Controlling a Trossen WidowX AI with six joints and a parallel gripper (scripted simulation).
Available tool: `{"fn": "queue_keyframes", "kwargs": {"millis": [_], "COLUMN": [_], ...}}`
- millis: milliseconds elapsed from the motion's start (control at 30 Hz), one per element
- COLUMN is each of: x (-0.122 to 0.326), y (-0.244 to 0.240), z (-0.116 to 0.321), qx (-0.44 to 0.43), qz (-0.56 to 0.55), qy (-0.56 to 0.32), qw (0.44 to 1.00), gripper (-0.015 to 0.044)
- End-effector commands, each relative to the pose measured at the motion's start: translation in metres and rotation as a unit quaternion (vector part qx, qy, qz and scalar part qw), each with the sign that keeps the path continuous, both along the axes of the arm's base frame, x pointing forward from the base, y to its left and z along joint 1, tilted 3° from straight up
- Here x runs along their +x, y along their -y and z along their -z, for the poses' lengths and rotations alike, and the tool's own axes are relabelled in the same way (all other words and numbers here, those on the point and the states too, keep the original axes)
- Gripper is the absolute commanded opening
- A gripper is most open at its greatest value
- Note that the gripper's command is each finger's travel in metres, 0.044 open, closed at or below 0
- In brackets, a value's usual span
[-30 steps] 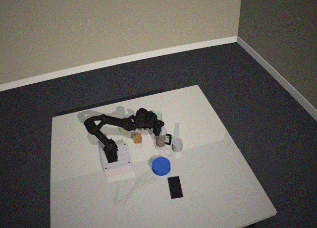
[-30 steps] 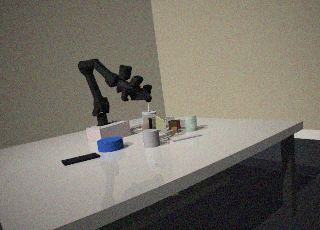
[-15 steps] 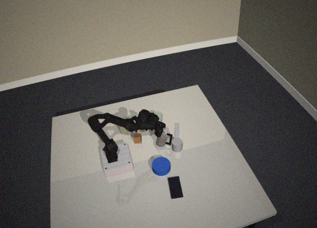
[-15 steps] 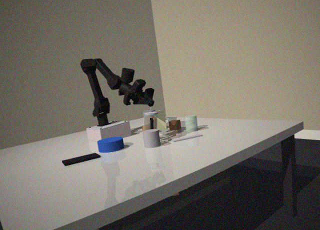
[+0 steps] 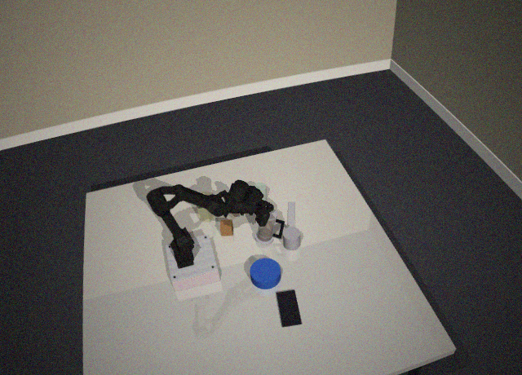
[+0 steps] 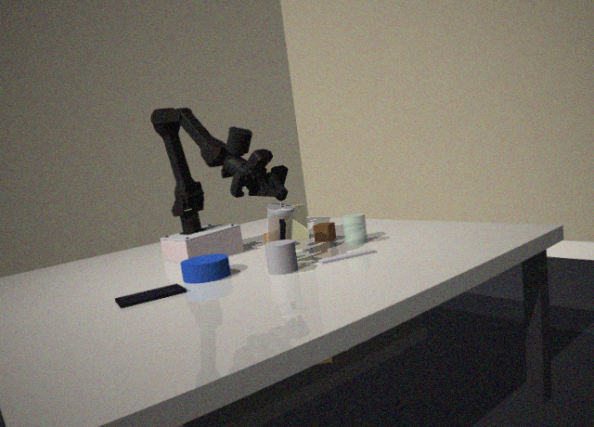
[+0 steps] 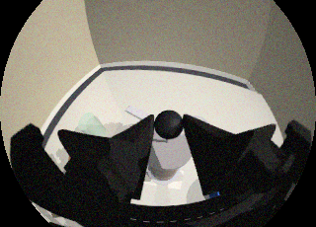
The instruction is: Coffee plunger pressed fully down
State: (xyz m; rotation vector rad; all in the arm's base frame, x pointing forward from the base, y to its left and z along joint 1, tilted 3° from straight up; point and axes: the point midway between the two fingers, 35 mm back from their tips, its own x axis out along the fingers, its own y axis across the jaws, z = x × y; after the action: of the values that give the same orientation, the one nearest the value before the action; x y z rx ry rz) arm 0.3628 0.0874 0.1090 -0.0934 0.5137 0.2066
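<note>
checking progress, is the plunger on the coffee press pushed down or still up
Nearly down: the gripper, shut on the plunger knob, sits just above the coffee press lid, almost no rod showing.

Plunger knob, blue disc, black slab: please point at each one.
Plunger knob [image 7: 169, 123], wrist view, middle of the ball.
Blue disc [image 5: 265, 271], top view, flat top face.
Black slab [image 5: 289, 307], top view, middle of its face.

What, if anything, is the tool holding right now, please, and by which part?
The tool is shut on the plunger, held by its black knob between the two fingertips, just above the press.

The end effector grips the black plunger knob.
</note>
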Motion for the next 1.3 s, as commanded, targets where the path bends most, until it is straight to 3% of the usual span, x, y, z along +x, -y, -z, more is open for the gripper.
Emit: {"fn": "queue_keyframes", "kwargs": {"millis": [0, 867, 1267], "x": [-0.0004, 0.0036, 0.0036], "y": [0.0004, -0.0008, -0.0008], "z": [0.0064, 0.0018, 0.0018], "qx": [-0.005, -0.001, -0.001], "qz": [-0.002, 0.0, 0.0], "qy": [-0.011, -0.004, -0.004], "qw": [1.0, 1.0, 1.0], "gripper": [0.0122, 0.0122, 0.0437]}}
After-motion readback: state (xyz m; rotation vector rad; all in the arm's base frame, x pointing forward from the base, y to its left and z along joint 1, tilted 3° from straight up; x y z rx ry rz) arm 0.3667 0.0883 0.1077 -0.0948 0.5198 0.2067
